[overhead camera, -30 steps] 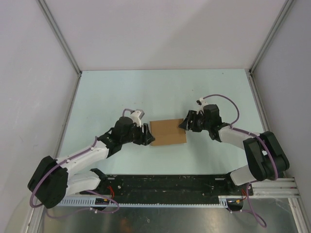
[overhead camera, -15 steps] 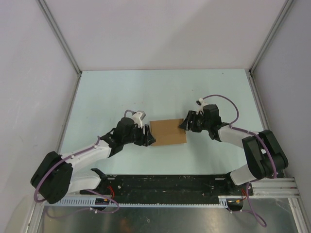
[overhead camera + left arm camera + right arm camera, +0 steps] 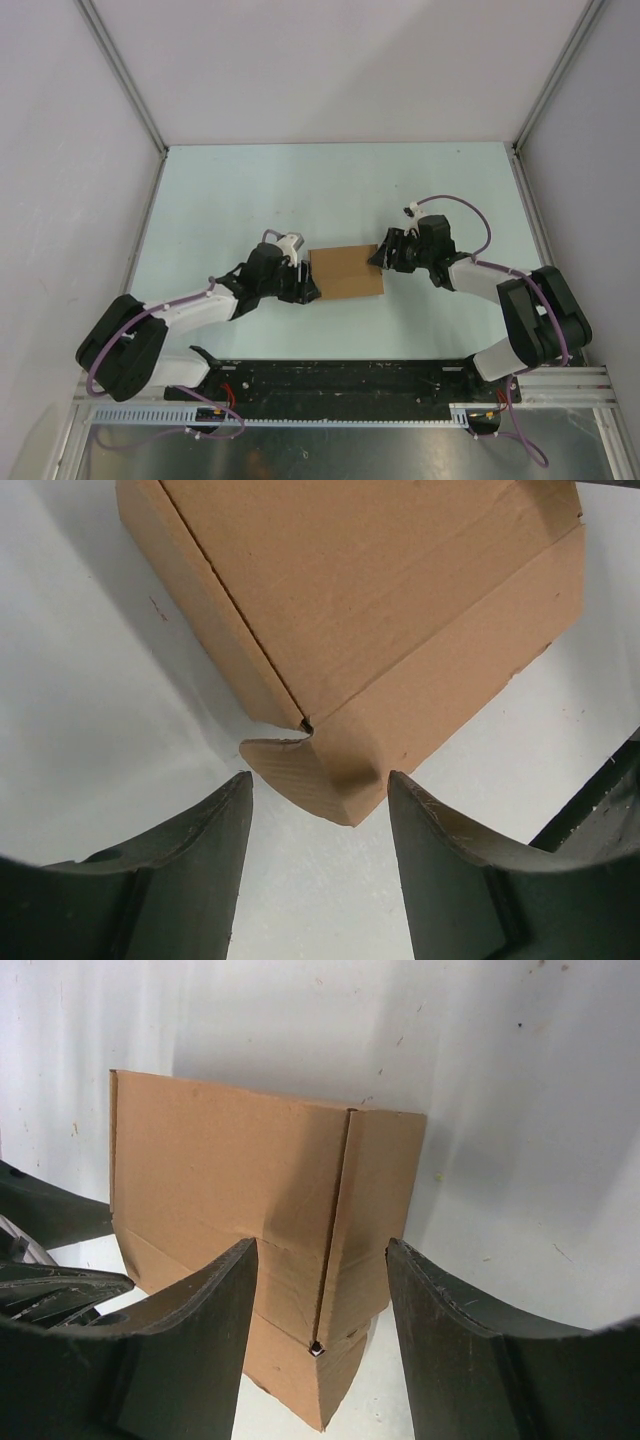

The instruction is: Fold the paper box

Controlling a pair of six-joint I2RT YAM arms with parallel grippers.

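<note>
**Brown box between two parted grippers at mid-table**

The paper box is plain brown cardboard, matte and faintly ribbed, folded into a low rectangular shape. It lies on the pale, smooth table a little toward 6 o'clock from the table's middle. In the top view a crease runs across its upper face from 9 to 3 o'clock.

The left gripper sits at the box's 8 o'clock corner. In its wrist view the two dark, curved fingers stand apart. A small rounded flap juts from the box corner right at their tips, with bare table showing between them below it. They clamp nothing that I can see.

The right gripper meets the box at its 2 o'clock corner. Its wrist view shows the jaws parted and straddling an upright edge of the box. A slit seam runs down beside that edge. A strip of table shows between the box and one finger. Whether the other finger presses on the cardboard, I cannot tell.

Open table spreads wide toward 12 o'clock and to 9 and 3 o'clock, out to grey walls with metal corner posts. Toward 6 o'clock the room is narrower, ending at a black rail.
</note>
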